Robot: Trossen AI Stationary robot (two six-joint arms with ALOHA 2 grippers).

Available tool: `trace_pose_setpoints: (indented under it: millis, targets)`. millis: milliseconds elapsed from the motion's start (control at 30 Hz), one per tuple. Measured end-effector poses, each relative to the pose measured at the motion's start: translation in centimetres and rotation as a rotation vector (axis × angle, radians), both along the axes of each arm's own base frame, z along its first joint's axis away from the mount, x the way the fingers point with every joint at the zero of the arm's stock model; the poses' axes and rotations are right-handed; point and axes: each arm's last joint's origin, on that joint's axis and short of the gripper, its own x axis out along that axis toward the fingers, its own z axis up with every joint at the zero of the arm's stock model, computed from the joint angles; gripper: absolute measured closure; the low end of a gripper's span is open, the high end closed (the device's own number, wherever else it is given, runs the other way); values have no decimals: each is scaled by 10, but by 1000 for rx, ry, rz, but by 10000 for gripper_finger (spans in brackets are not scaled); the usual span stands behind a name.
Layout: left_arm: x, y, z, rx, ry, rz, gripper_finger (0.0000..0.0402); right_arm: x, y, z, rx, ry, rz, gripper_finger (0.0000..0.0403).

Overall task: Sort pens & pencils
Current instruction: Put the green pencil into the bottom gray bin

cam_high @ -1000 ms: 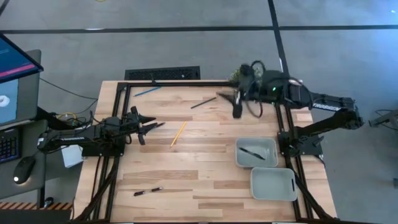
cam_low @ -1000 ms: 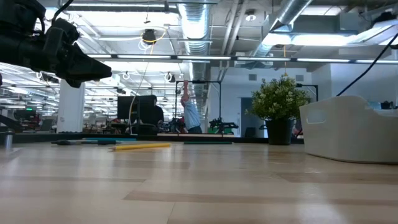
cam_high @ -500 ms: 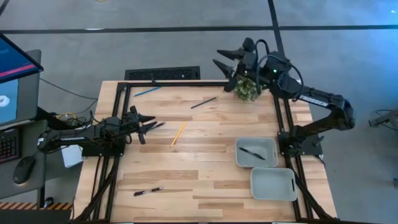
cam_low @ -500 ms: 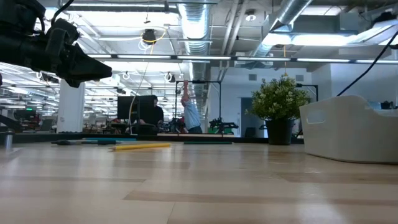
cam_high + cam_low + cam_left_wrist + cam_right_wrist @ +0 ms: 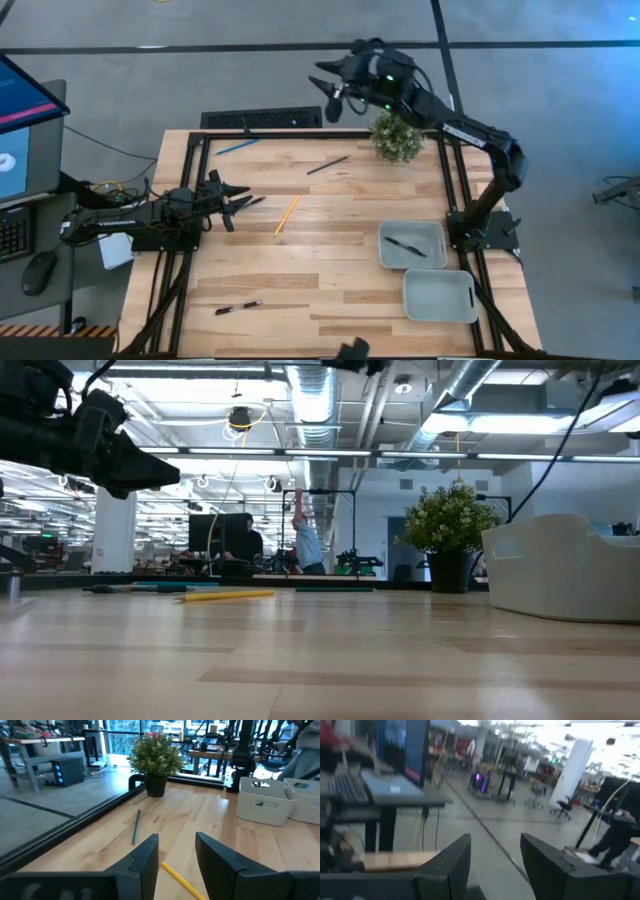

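My left gripper (image 5: 236, 201) hovers open over the table's left side, its fingers (image 5: 145, 862) pointing at the yellow pencil (image 5: 287, 214) (image 5: 182, 880), which lies flat just beyond them. The blue pencil (image 5: 237, 147) lies near the far left corner. One dark pen (image 5: 327, 165) (image 5: 135, 826) lies near the far edge, another (image 5: 237, 308) near the near edge, and a third (image 5: 405, 245) inside the farther grey bin (image 5: 435, 232). My right gripper (image 5: 331, 88) is open, raised high beyond the table's far edge, and its wrist view shows only the room.
A second grey bin (image 5: 440, 296) stands nearer than the first, on the table's right side. A potted plant (image 5: 397, 137) (image 5: 450, 530) stands at the far right corner. A keyboard (image 5: 262, 119) lies beyond the far edge. People stand in the room behind.
My right arm has swung from high above the table's far right part toward the far left, out past the far edge. Its gripper has stayed nearly level. The plant it covered now shows.
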Motion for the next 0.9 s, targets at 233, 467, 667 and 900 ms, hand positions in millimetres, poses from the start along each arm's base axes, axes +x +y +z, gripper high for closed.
trace_pose_setpoints:
  millis: [233, 467, 667, 900]
  targets:
    - [-1, 2, 0, 7, -2, 58, 283, 22, -26, -8, 48, 229, -26, 207]
    - [-1, 2, 0, 8, -2, 63, 283, 37, -46, -33, 142, 390, -45, 208]
    - [-1, 2, 0, 7, -2, 64, 283, 49, -55, -71, 242, 549, -47, 208]
    - [-1, 2, 0, 7, -1, 64, 283, 64, -59, -123, 393, 738, -50, 207]
